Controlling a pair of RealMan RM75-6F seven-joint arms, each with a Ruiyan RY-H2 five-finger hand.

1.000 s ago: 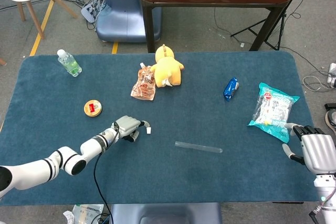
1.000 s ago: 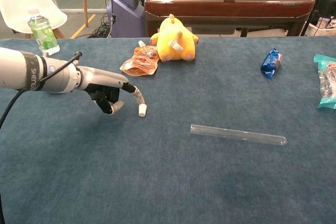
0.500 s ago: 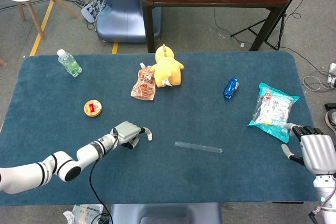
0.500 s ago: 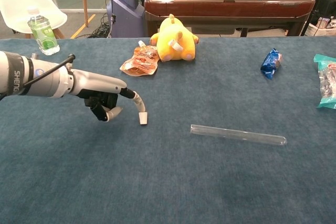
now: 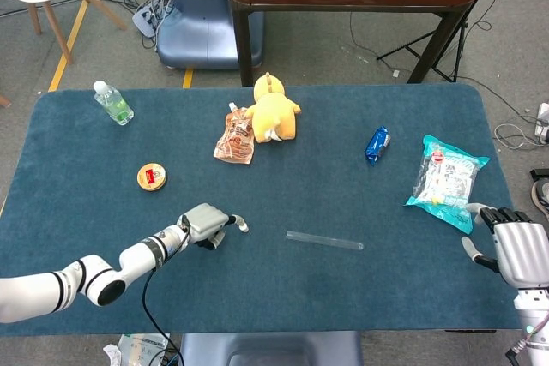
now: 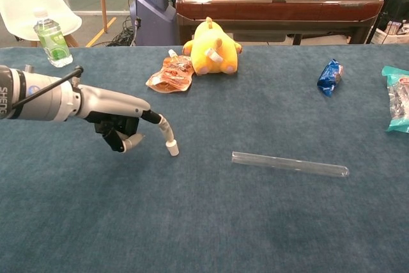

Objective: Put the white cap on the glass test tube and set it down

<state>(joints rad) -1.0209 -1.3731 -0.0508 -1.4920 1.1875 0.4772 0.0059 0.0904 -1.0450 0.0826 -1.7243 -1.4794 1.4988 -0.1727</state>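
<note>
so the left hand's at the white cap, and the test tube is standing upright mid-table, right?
Not quite. The glass test tube is lying flat on the blue cloth, not standing upright; the chest view shows it on its side. The rest holds: the left hand is at the white cap, with one extended finger reaching it.

left forearm | "SHEN" (cut off at frame edge) | nothing else legible

White jointed arms with black bands, grey hands, left hand, right hand (black cable along left).
</note>
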